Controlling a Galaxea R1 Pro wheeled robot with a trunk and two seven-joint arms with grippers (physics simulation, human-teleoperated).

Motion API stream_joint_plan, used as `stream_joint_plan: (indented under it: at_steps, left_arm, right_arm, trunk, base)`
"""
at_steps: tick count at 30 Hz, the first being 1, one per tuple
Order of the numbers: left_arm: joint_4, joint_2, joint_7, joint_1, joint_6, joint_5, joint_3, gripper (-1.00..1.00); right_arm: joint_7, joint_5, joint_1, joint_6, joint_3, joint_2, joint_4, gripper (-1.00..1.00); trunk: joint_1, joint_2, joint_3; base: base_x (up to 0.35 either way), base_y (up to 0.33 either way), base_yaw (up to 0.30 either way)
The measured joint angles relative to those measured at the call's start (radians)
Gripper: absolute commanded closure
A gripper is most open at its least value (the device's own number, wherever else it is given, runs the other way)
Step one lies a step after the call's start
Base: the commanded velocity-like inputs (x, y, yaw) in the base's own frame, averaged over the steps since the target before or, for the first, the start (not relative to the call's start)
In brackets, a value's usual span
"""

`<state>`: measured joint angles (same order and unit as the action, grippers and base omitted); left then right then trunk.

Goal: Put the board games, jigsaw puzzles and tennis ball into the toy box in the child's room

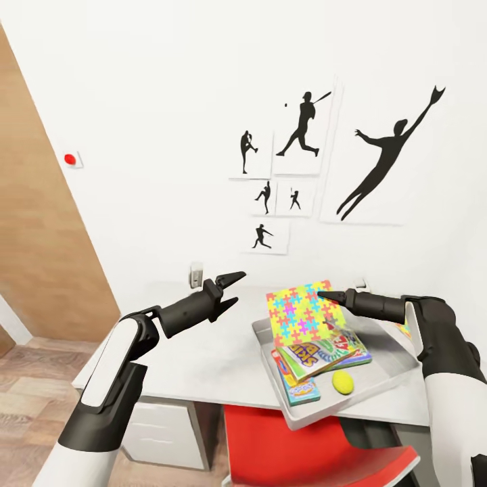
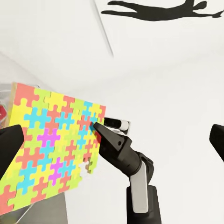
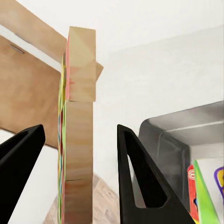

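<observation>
Over toy box (image 1: 399, 379), jigsaw puzzle (image 3: 77, 154) between jaws.

Print on one of the board games (image 1: 318, 355) reads "SKIP BO".

box (image 1: 399, 379): puzzle (image 1: 306, 312) standing tilted over its upper left, blocking entry there | games (image 1: 318, 358) and ball (image 1: 343, 382) covering centre floor | lower right strip lying free | table (image 1: 196, 352) at frame centre-left lying open under left gripper (image 1: 232, 289)
</observation>
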<state>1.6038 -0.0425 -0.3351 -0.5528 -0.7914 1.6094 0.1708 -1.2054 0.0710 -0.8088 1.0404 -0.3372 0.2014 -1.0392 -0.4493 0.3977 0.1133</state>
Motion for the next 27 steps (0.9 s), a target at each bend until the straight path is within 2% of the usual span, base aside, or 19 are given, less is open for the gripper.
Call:
stream_joint_plan:
  at_steps: [11,27]
  left_arm:
    - [0.000,0.000,0.000,0.000,0.002,0.000,0.004,-1.00]
    - [0.000,0.000,0.000,0.000,0.002,0.000,0.005,-1.00]
  right_arm:
    - [0.000,0.000,0.000,0.000,-0.001,0.001,0.000,1.00]
    - [0.000,-0.001,0.000,0.000,0.000,0.001,0.000,1.00]
  trunk:
    - [0.000,0.000,0.000]
    - [0.000,0.000,0.000]
  base:
    - [0.122,0.000,0.017]
    - [0.013,0.000,0.001]
